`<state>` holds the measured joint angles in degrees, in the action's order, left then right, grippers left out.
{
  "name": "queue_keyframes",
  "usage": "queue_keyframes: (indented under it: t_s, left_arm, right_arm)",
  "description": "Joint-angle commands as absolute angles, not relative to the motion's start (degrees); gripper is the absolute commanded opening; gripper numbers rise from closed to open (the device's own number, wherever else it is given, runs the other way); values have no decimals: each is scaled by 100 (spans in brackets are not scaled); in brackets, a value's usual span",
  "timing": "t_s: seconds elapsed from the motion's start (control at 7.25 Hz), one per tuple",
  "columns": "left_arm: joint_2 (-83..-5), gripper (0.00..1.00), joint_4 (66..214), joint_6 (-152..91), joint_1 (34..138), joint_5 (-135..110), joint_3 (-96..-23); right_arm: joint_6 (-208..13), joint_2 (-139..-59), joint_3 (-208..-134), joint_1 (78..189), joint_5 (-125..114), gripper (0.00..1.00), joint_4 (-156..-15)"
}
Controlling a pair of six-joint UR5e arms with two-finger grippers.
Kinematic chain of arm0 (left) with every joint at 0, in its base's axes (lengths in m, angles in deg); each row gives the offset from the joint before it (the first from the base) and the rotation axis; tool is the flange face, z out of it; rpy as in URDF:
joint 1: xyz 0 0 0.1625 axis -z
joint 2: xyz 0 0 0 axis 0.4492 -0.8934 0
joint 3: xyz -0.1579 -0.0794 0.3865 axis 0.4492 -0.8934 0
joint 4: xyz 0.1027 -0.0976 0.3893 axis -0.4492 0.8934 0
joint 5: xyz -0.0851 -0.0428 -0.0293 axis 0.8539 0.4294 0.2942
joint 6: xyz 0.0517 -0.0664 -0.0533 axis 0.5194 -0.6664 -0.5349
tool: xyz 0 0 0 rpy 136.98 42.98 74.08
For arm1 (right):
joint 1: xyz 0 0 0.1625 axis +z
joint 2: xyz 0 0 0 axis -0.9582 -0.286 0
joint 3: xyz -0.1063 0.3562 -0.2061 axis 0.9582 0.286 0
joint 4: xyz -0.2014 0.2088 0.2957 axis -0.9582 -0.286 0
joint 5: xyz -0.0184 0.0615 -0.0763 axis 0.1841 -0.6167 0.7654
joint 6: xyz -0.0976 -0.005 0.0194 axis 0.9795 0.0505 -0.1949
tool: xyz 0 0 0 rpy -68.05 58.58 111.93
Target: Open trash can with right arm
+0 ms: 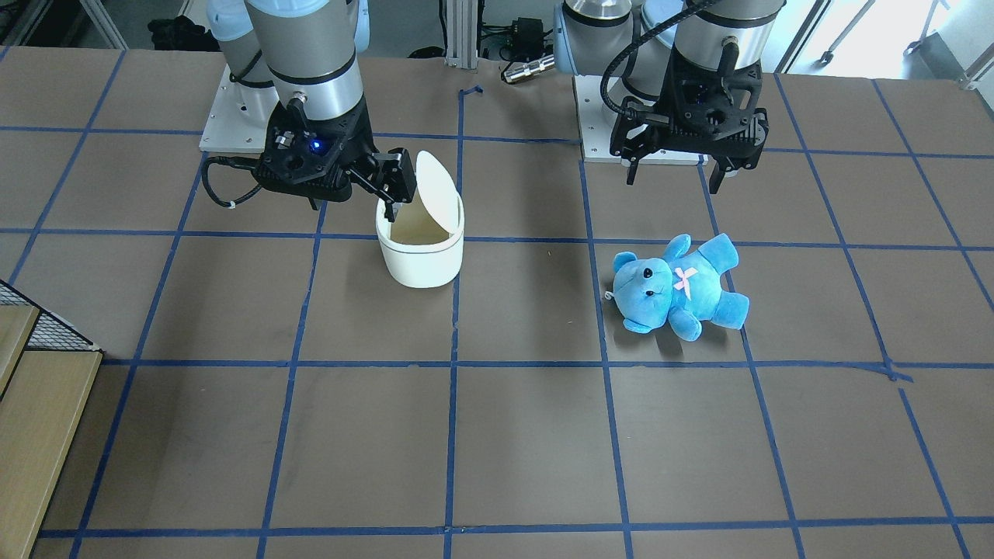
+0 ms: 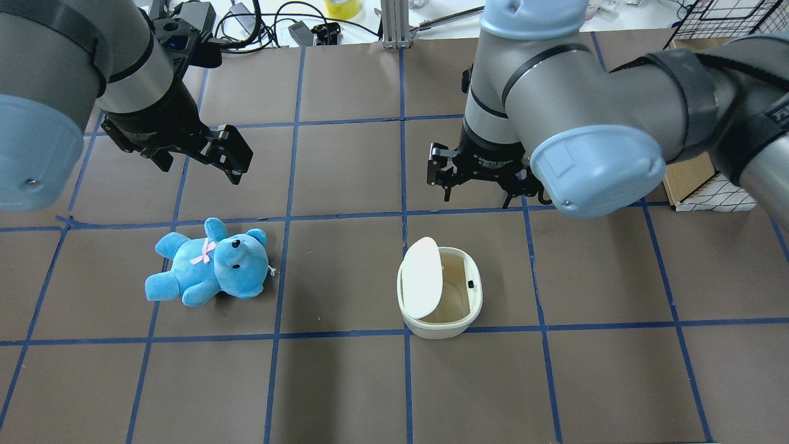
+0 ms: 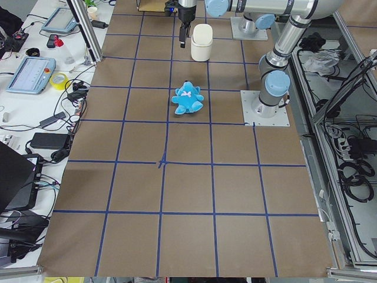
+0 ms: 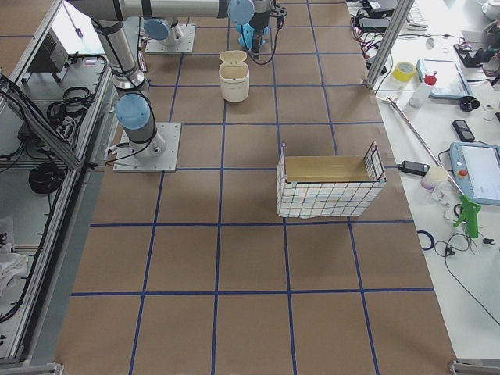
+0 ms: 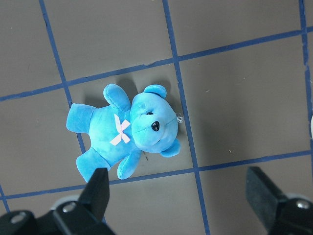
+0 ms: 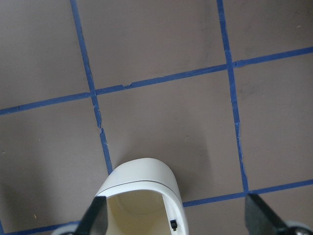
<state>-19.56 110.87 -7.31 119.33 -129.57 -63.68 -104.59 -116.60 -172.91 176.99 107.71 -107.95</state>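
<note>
The white trash can (image 2: 439,320) stands mid-table with its lid (image 2: 421,277) tipped up and the inside showing. It also shows in the front view (image 1: 419,260) and at the bottom of the right wrist view (image 6: 146,176). My right gripper (image 2: 479,192), the one with the blue light (image 1: 314,145), hovers open and empty above and just beside the can. One finger (image 1: 397,180) overlaps the lid edge in the front view, and I cannot tell if it touches. My left gripper (image 2: 202,171) is open and empty above the blue teddy bear (image 2: 209,271).
The teddy (image 1: 679,287) lies on its back about two grid squares from the can. A wire-mesh basket with a cardboard floor (image 4: 328,187) stands toward the table's right end. Blue tape lines grid the brown table.
</note>
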Motion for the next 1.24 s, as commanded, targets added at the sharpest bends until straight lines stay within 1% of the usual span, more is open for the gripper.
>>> queue_keyframes:
  t_s: [0.0,0.55,1.1]
  left_arm:
    - [-1956,100,11087,-731,11933,-12957,-6368]
    - [-1956,100,11087,-731,11933,-12957,-6368]
    - [-1956,100,11087,-731,11933,-12957,-6368]
  right_arm:
    - [-9871,-11733,-17207,17482,11060,100,-10661]
    - [-8166,-12023,-17172,16525,11009,100,-10072]
    - [-7696,-12094,-17031,16057,11018,100,-9818]
